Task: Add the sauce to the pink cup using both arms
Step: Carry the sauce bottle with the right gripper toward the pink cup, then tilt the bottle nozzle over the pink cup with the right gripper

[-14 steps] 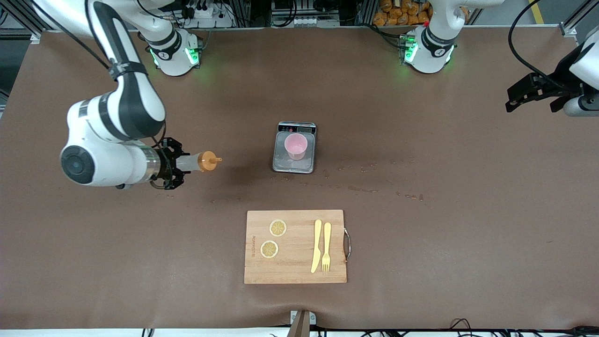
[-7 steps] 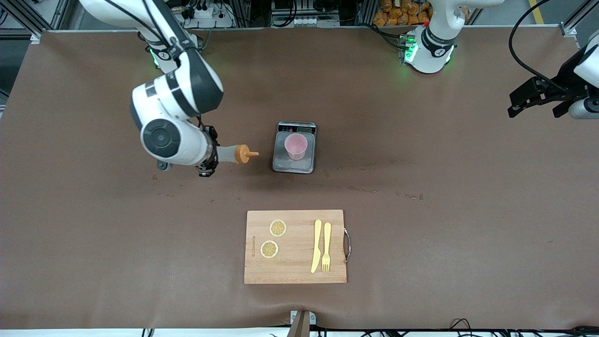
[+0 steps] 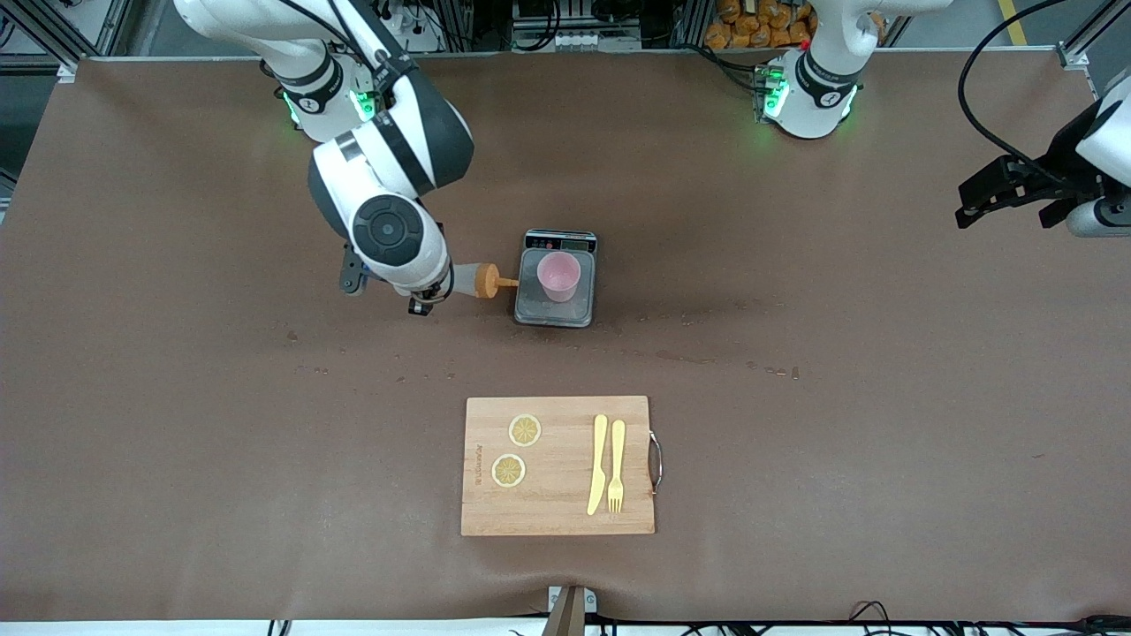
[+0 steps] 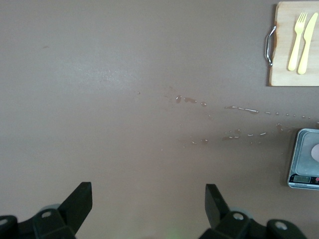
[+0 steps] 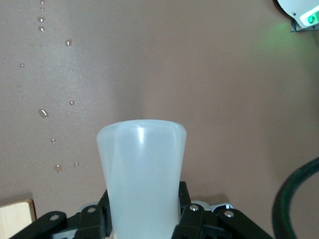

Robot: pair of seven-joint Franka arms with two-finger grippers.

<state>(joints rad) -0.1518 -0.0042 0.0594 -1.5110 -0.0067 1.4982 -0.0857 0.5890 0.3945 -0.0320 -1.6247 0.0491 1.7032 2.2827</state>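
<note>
The pink cup stands on a small scale in the middle of the table. My right gripper is shut on the sauce bottle, held lying sideways above the table, its orange nozzle cap pointing at the cup with the tip over the scale's edge. In the right wrist view the bottle's whitish body fills the space between the fingers. My left gripper is open and empty, waiting high over the left arm's end of the table; it also shows in the left wrist view.
A wooden cutting board lies nearer to the front camera than the scale, with two lemon slices, a yellow knife and a fork. Small spilled drops dot the table beside the scale.
My right arm has carried the bottle sideways toward the scale, so its nozzle now reaches the scale's edge beside the cup. The left arm has barely moved.
</note>
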